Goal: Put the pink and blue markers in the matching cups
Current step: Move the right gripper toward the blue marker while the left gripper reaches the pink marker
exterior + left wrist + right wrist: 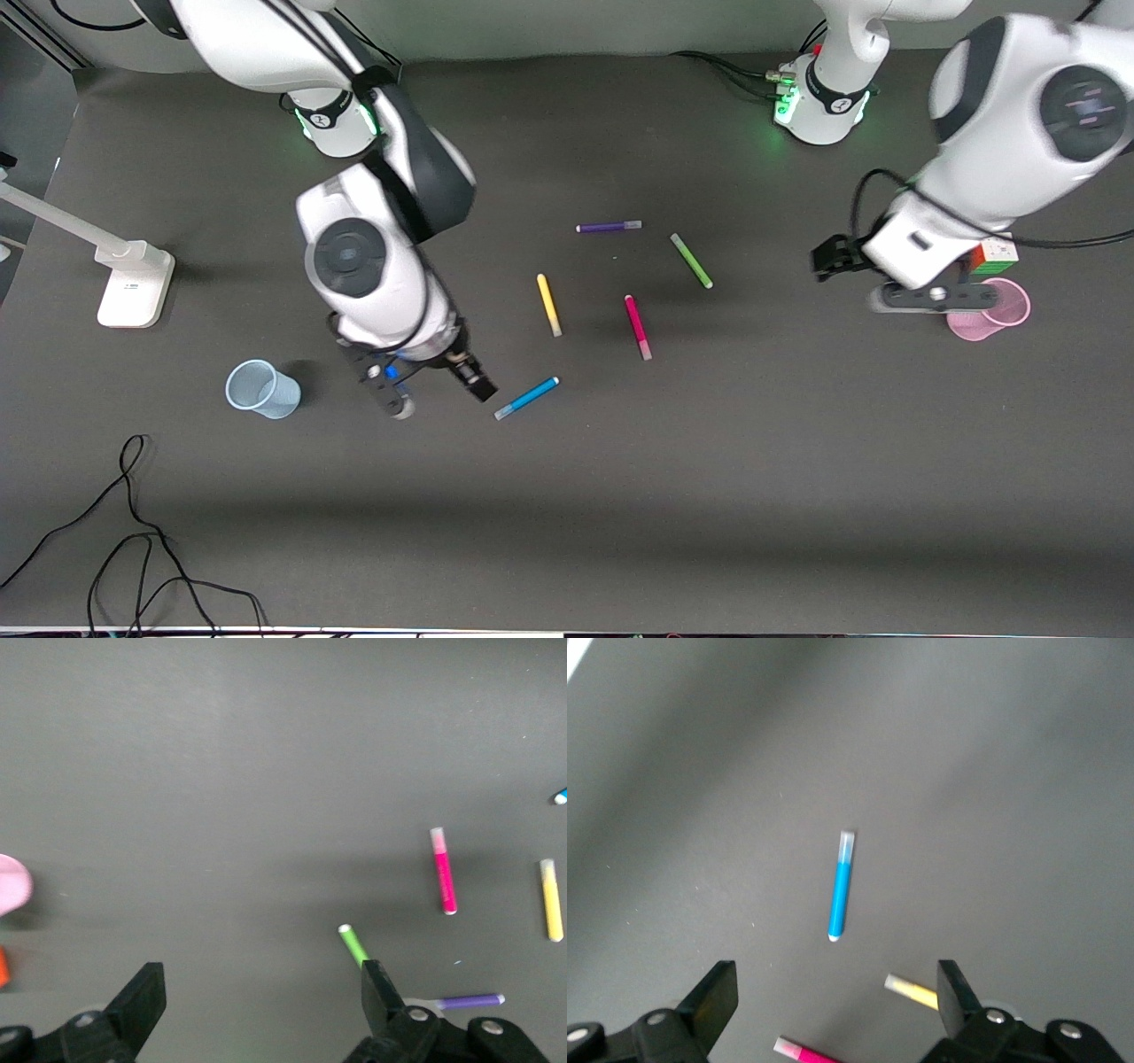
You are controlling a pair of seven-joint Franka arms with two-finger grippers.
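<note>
Robotics lab: two white arms sitting bolted to a dark grey worktop (709,496), loose cables (133,549) trailing along its edge.

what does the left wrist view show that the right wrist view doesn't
Only the left wrist view: the green marker, the purple marker, the pink cup's base and the open left hand. Only the right wrist view: the whole blue marker and the open right hand. Both: the pink marker and the yellow marker.
</note>
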